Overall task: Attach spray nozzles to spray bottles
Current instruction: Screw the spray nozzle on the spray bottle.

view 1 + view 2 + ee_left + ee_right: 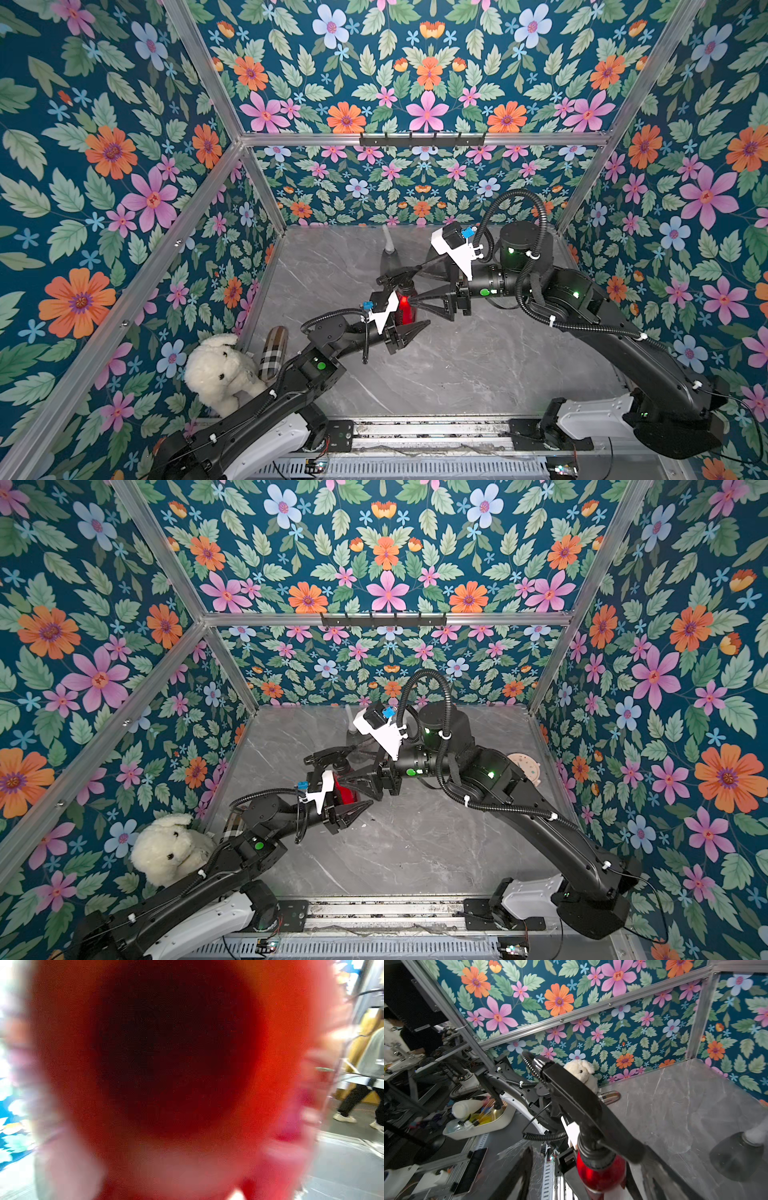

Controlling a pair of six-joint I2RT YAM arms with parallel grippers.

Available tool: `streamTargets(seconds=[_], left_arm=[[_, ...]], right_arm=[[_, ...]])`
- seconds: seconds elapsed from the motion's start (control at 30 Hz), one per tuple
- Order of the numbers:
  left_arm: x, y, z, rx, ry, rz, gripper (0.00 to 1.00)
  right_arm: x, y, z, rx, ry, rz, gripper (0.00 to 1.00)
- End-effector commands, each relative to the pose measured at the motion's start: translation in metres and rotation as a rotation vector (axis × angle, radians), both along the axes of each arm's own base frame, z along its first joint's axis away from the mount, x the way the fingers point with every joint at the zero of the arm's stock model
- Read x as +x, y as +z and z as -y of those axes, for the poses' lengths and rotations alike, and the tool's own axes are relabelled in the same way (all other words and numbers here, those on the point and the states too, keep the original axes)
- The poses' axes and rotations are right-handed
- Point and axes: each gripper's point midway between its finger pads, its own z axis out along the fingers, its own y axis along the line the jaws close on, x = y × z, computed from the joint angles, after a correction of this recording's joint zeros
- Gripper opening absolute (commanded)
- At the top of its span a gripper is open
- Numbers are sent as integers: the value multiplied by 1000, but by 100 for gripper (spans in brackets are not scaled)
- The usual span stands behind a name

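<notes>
Slim metallic red spray bottle (405,309) is mid-table, pinched round its body by the left gripper (409,316). One finger (409,330) shows on the near side; the other is hidden under the white cam mount. The left wrist view is mostly red blur, so the bottle is right up against that lens. A small black plastic trigger nozzle (397,279) sits on top, its collar down over the neck in the right wrist view. The right gripper (417,283) comes in from the right at neck height w/ jaws spread. One fingertip is at the bottle's shoulder and the other up by the nozzle head, neck b/w them; can't tell if either actually touches. Also can't tell if the bottle's base rests on the grey marble-look tabletop (457,374). Behind, twd the back wall, a translucent smoky-grey pear-shaped plastic bottle (389,262) stands w/ a whitish-clear sprayer head (386,237) on its neck, apart from both grippers. In the near-left corner, a cream plush toy (220,374) and a plaid oblong case (274,353) lie side by side, well apart from the red bottle.
</notes>
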Motion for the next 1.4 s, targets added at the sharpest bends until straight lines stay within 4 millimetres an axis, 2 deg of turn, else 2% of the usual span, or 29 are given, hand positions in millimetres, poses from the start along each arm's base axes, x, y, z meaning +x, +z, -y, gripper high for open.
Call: streamTargets(seconds=[0.0, 0.1, 0.2, 0.33, 0.53, 0.77, 0.97, 1.17, 1.37], left_arm=[[-15, 8, 3, -17, -86, 34, 0], [-23, 7, 5, -8, -138, 40, 0], [-22, 5, 6, 0, -141, 32, 0], [-20, 3, 7, 4, -136, 25, 0], [-15, 6, 5, -3, -102, 29, 0], [-7, 9, 2, -14, -43, 25, 0], [14, 14, -9, -33, 105, 24, 0], [33, 16, -19, -45, 236, 18, 0], [42, 13, -21, -43, 284, 7, 0]], right_arm=[[-11, -7, -4, -41, 95, 4, 78], [-3, -11, -6, -55, 75, 8, 72], [-6, -8, -8, -43, 102, 0, 59], [-8, -9, -11, -39, 127, -19, 48], [-7, -18, -16, -39, 129, -47, 41], [4, -22, -17, -9, 29, -44, 26], [7, -39, -34, -12, -120, -48, 25], [36, -66, -40, -64, -498, -97, 26], [46, -81, -54, -109, -688, -90, 28]])
